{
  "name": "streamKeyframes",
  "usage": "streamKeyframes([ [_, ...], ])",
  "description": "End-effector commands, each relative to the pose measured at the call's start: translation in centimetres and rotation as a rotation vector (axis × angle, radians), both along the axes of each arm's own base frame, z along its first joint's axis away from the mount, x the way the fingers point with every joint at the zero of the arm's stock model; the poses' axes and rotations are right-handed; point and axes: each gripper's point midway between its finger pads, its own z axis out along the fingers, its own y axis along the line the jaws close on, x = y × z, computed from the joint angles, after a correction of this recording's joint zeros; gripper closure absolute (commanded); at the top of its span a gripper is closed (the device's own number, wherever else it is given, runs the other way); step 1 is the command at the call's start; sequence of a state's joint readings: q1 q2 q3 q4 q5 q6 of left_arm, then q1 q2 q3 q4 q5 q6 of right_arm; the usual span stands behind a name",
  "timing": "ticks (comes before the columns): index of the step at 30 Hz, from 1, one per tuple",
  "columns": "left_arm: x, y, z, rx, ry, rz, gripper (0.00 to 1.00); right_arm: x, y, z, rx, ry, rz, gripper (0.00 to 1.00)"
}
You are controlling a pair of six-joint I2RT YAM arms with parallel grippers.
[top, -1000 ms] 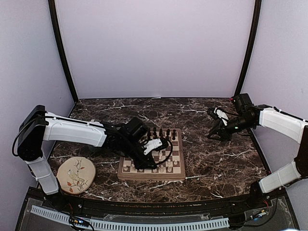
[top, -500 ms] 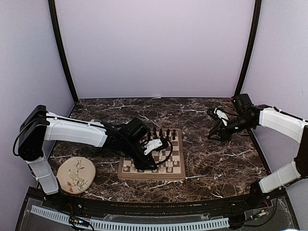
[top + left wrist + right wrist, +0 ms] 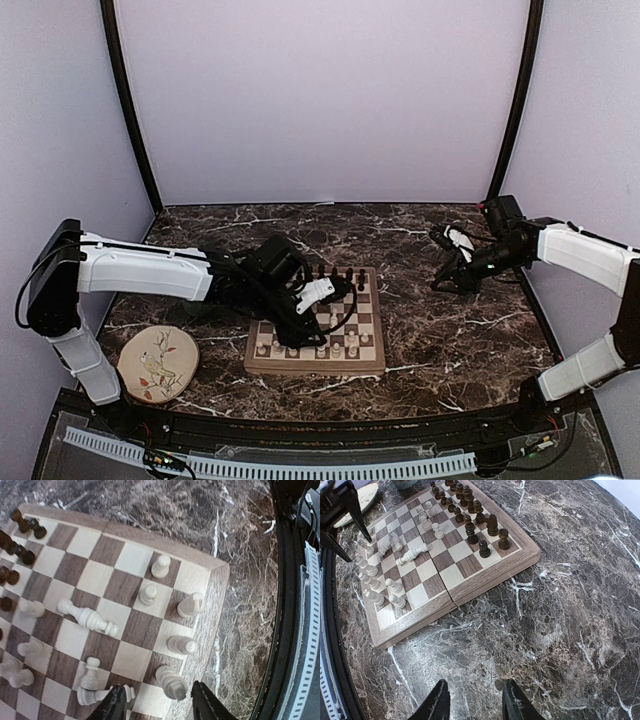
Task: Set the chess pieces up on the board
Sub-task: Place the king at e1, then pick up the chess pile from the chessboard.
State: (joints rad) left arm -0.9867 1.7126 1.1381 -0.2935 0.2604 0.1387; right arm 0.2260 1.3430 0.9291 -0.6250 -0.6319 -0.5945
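Cream chess pieces (image 3: 87,617) lie toppled on the board (image 3: 200,575). Left hand (image 3: 157,700) gapes empty above them; right hand (image 3: 472,700) open, empty too.

I see the board (image 3: 318,368) lying flat on the desk: square and wooden, with dark brown and cream squares inside a light tan border. The dark pieces (image 3: 470,527) stand upright, crowded in rows along its 12 o'clock edge. The cream pieces (image 3: 374,584) gather toward the 6 o'clock edge, mostly upright but loosely spaced. One tall cream piece (image 3: 87,617) lies on its side nearer the middle. A second toppled cream piece (image 3: 92,696) lies among the cream ones.
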Motion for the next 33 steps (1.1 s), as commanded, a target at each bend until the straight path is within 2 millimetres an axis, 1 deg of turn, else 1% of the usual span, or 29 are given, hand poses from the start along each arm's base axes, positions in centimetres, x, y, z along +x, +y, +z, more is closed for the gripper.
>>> streamKeyframes([
  [1, 1.9, -1.1, 7.5, -0.116, -0.172, 0.015, 0.52, 0.5, 0.4, 0.9, 0.033, -0.007, 0.002, 0.63],
  [2, 2.5, -1.2, 8.5, -0.125, -0.206, 0.032, 0.52, 0.7, 0.7, 1.4, 0.047, -0.003, 0.001, 0.64],
  [5, 5.6, -1.0, 11.4, -0.126, -0.338, 0.138, 0.52, 1.5, 1.8, 2.9, 0.059, -0.002, 0.005, 0.65],
  [8, 9.4, 0.4, 13.3, -0.130, -0.451, 0.299, 0.51, 2.7, 3.5, 3.5, -0.005, -0.012, 0.031, 0.67],
  [10, 11.3, 1.6, 13.8, -0.159, -0.454, 0.381, 0.51, 3.2, 4.9, 3.8, -0.056, -0.027, 0.058, 0.68],
  [12, 13.2, 3.5, 13.6, -0.184, -0.406, 0.472, 0.51, 3.5, 6.4, 3.7, -0.094, -0.029, 0.087, 0.68],
  [13, 14.0, 4.6, 13.5, -0.201, -0.376, 0.517, 0.51, 3.8, 7.4, 4.2, -0.099, -0.043, 0.103, 0.68],
  [15, 15.3, 7.2, 13.3, -0.229, -0.335, 0.607, 0.51, 4.0, 9.1, 3.7, -0.124, -0.027, 0.128, 0.68],
  [17, 16.5, 10.1, 13.8, -0.265, -0.327, 0.689, 0.47, 4.0, 11.0, 3.1, -0.142, -0.005, 0.160, 0.68],
  [20, 18.1, 13.7, 14.5, -0.294, -0.303, 0.794, 0.43, 4.1, 13.5, 1.6, -0.184, 0.029, 0.206, 0.68],
  [22, 18.7, 15.1, 15.0, -0.302, -0.291, 0.829, 0.43, 4.1, 15.1, 0.4, -0.217, 0.048, 0.234, 0.69],
  [25, 19.0, 16.1, 15.7, -0.318, -0.293, 0.851, 0.43, 4.3, 17.5, -0.9, -0.258, 0.056, 0.266, 0.68],
  [26, 18.9, 16.2, 15.8, -0.320, -0.295, 0.854, 0.42, 4.2, 18.5, -1.8, -0.275, 0.069, 0.282, 0.69],
  [27, 18.9, 16.2, 15.9, -0.324, -0.293, 0.856, 0.42, 4.2, 19.1, -2.2, -0.288, 0.073, 0.292, 0.69],
  [30, 18.7, 16.2, 16.2, -0.333, -0.290, 0.860, 0.43, 4.4, 21.1, -2.9, -0.317, 0.075, 0.316, 0.68],
  [33, 18.7, 16.4, 16.4, -0.337, -0.294, 0.864, 0.43, 4.8, 22.7, -3.1, -0.340, 0.053, 0.317, 0.67],
])
